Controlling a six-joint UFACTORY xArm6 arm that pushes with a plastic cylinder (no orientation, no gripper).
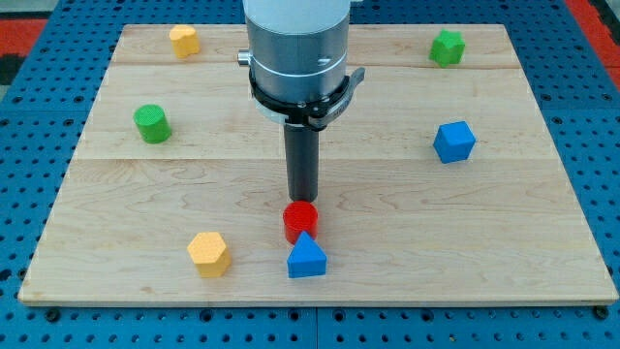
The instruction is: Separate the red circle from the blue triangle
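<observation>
**Inspection: tip at red circle, red circle against blue triangle**

I carry no jaws; I end in 1 straight dark rod, so there is nothing to spread or pinch. My tip [302, 201] stands just above the red circle [300, 221] in the view, touching it or very nearly so; contact cannot be confirmed.

The red circle sits low on the wooden board [407, 242], near its middle. The blue triangle [306, 258] lies directly below it and touches it, slightly toward the view's right.

Other items noted:
- 1 yellow block [208, 253], left of the pair, apart from both.
- 1 green cylinder [151, 123], at the view's left.
- 1 yellow block [183, 40], top left.
- 1 green block [447, 47], top right.
- 1 blue block [453, 141], at the right.
</observation>
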